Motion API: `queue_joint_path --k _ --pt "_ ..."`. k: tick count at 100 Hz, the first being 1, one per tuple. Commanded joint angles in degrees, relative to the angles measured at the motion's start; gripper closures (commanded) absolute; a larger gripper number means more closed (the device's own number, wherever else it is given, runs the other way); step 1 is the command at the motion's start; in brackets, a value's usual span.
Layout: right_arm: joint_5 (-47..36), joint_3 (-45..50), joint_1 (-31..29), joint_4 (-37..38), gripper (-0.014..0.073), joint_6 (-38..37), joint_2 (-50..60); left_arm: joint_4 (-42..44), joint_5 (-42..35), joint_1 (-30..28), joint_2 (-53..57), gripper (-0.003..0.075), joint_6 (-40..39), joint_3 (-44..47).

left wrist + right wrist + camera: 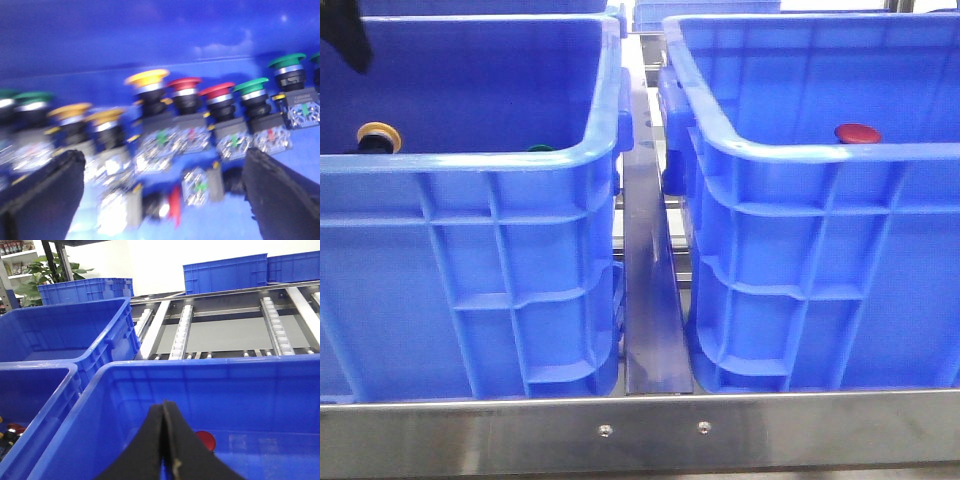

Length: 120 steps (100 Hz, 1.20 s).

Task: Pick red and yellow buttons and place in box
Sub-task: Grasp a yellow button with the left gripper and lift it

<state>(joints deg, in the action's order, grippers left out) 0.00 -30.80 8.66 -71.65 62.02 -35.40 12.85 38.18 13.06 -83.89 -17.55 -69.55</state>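
A: Front view first. Red button point(857, 133) lies inside the right-hand box point(820, 155), its cap just showing above the near rim. Yellow button point(379, 136) sits in the left crate point(470, 165), by the left edge of the picture, with a sliver of a green cap point(540, 148) further along behind the rim.

B: Left wrist view: blurred, but a row of buttons stands along the blue floor. Yellow cap point(147, 78) tallest in the middle, red caps point(184, 83) beside it, green caps point(255, 86) toward one end. One red-capped button point(172, 204) lies tipped over, nearer the camera.

A: Left gripper point(162, 195)?

B: Spread wide, one finger point(42, 192) at either side of the picture, nothing between them but the tipped button underneath. Not gripping.

A: Right wrist view: right gripper point(166, 450) closed tip to tip, empty, hanging over the right box point(200, 371). Red cap point(206, 440) on the floor just past the fingers.

B: Metal rail point(650, 430) across the front; roller track point(182, 332) beyond the boxes.
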Motion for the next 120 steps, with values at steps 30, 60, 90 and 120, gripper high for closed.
queue_joint_path --k 30,60,90,120 --pt "-0.3 -1.32 -0.2 -0.33 0.0661 0.94 0.21 0.84 -4.47 0.05 -7.44 0.0136 -0.11 -4.14" --pt "-0.3 -1.32 -0.2 -0.33 0.0661 0.94 0.21 2.63 -7.62 0.05 -12.63 0.0136 -1.83 -4.63" --pt "0.63 -1.32 -0.2 -0.33 0.0661 0.94 0.21 2.66 -9.8 0.05 -15.49 0.0149 -2.26 -5.27" --pt "1.06 -1.32 -0.2 -0.33 0.0661 0.94 0.21 3.25 -9.0 0.05 -15.49 0.0654 -2.26 -5.27"
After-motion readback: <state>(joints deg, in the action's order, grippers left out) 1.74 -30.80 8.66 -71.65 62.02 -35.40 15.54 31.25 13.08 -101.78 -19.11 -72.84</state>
